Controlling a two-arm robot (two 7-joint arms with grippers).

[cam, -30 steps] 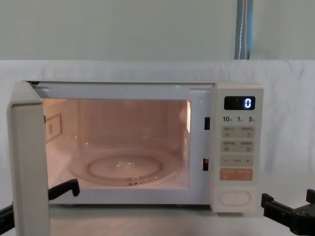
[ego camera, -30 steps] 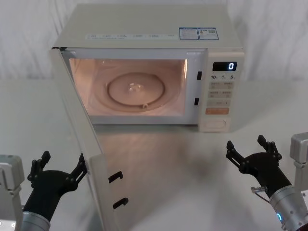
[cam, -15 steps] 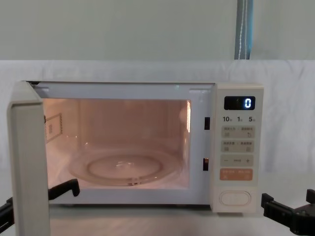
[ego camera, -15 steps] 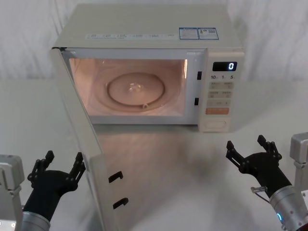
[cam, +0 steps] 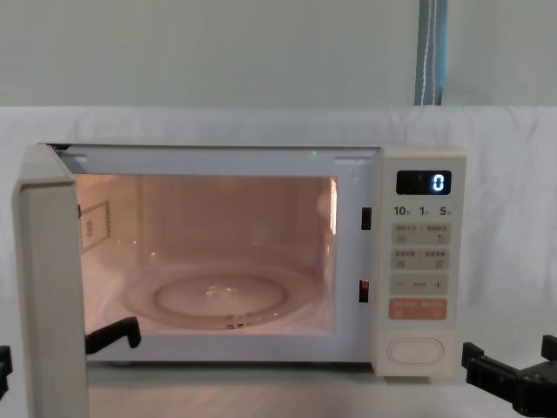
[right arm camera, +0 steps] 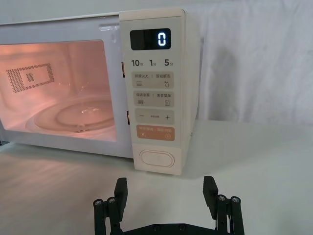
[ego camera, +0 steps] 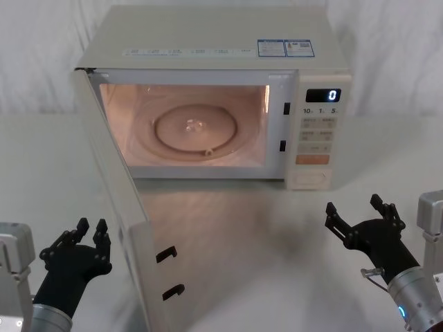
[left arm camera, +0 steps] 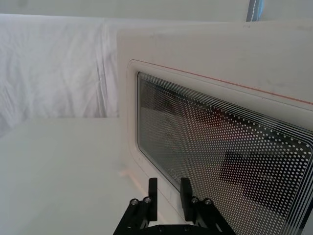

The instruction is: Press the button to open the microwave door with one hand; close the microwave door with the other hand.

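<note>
The microwave door [ego camera: 128, 228] stands swung wide at the near left, so the button [ego camera: 309, 178] press looks done. Left hand [ego camera: 88, 235] sits just outside the door, fingers nearly together, holding nothing. Right hand [ego camera: 363, 216] waits spread and empty, near right. Next: push the door shut.

The microwave door [ego camera: 128, 228] stands swung wide open at the left of the head view, hinged at the oven's left edge, its cream inner face with two dark latch hooks turned toward the lit cavity. In the left wrist view its dotted dark window fills the right side. The button [ego camera: 311, 179], a plain cream oval, sits at the control panel's bottom, right of centre.
</note>
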